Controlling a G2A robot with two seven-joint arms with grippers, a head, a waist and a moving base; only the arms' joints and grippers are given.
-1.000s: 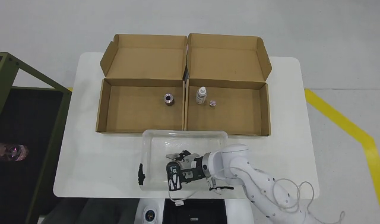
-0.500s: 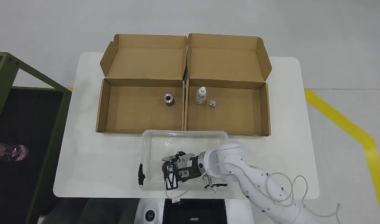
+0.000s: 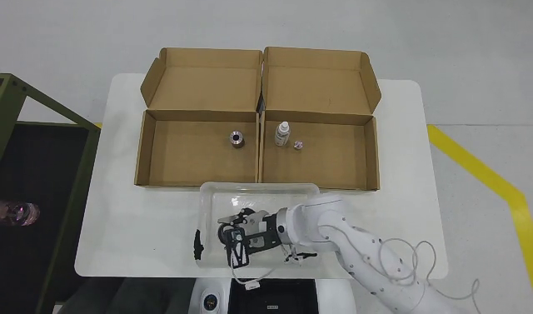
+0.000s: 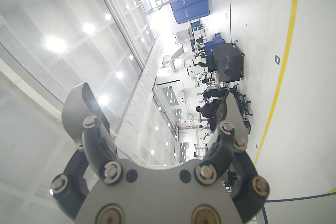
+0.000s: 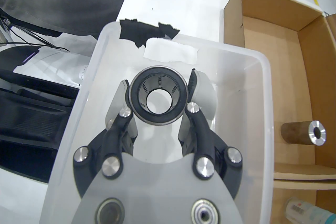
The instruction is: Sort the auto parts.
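**Item 1. Bearing sleeve** (image 5: 139, 110): short hollow cylinder with a black rim and a ribbed metal bore. It sits clamped between the two fingers of the right gripper (image 3: 235, 235), inside the outline of the clear bin, at the lower centre of the top view.

**Item 2. Clear bin** (image 3: 206, 199): translucent plastic tub with rounded corners and a raised lip. A ragged strip of black tape (image 5: 147, 32) and a white label (image 5: 170, 53) are stuck to one wall. The gripper fingers stand apart from the walls on both sides.

**Item 3. Left-of-frame carton** (image 3: 158, 160): brown corrugated card with its lid flap folded back. It holds a metal bushing (image 3: 236, 137), a dull brown barrel with a bright bored end face.

**Item 4. Right-of-frame carton** (image 3: 350, 160): the same build, touching item 3 along a shared wall. It holds an upright white bottle (image 3: 282, 133), with a small pale part (image 3: 299, 146) just beside it. Both cartons' near walls run just beside the bin's far lip.

**Item 5. Table** (image 3: 125, 214): smooth white top with rounded corners. A broad bare band shows at the frame's left, beside the bin.

**Item 6. Left gripper** (image 4: 155, 99): steel fingers spread wide, gripping nothing, aimed at a lit ceiling.
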